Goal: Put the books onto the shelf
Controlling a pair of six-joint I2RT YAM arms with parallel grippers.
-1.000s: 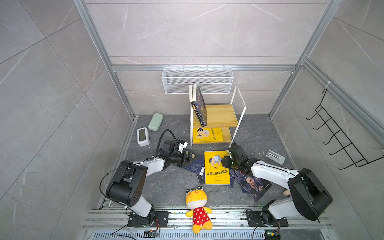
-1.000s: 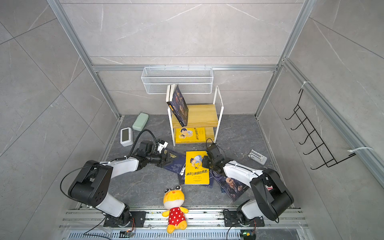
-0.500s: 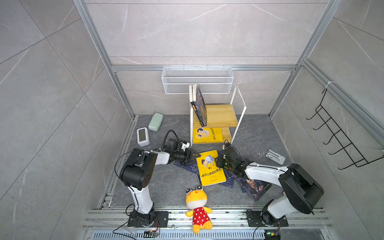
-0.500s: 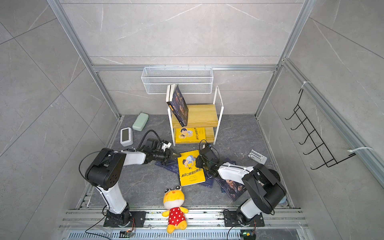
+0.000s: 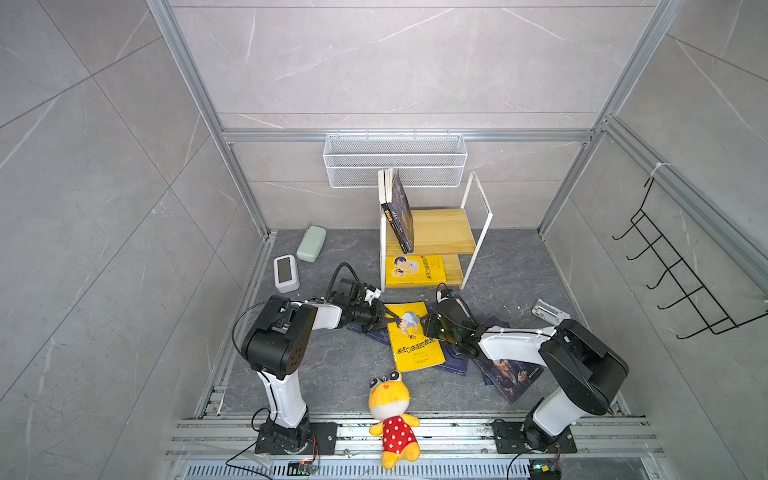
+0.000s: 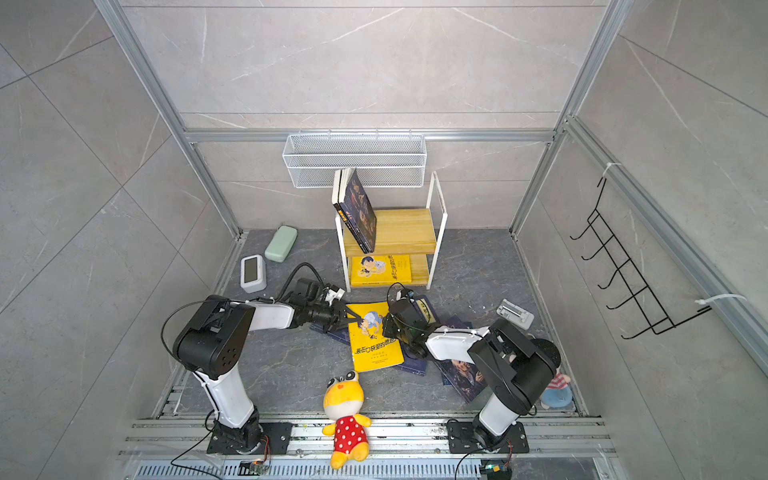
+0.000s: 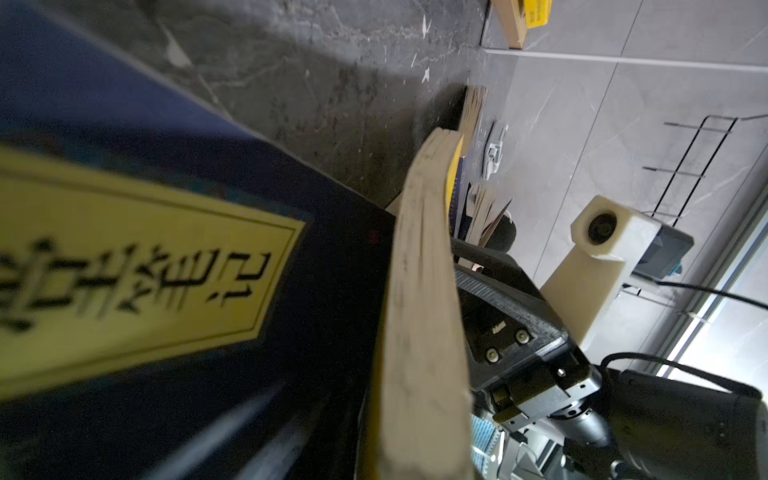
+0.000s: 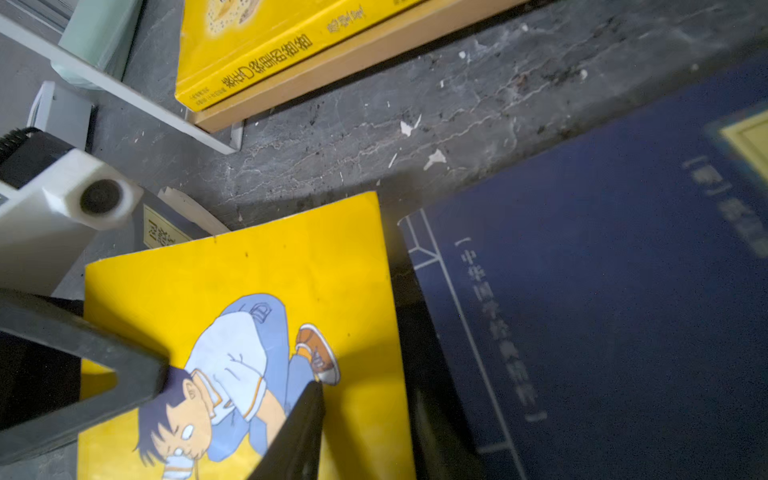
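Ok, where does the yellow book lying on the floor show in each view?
Both top views: yellow floor book at centre floor, in front of the shelf.
Left wrist: close up, mainly its tan page edge.
Right wrist: its cartoon-boy cover, seen close.
Shared landmark: the shelf, visible in all four.

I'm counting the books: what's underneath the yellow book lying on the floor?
In both top views, navy books poke out from under the yellow book at its left and lower-right edges. How many lie beneath is hidden by its cover.
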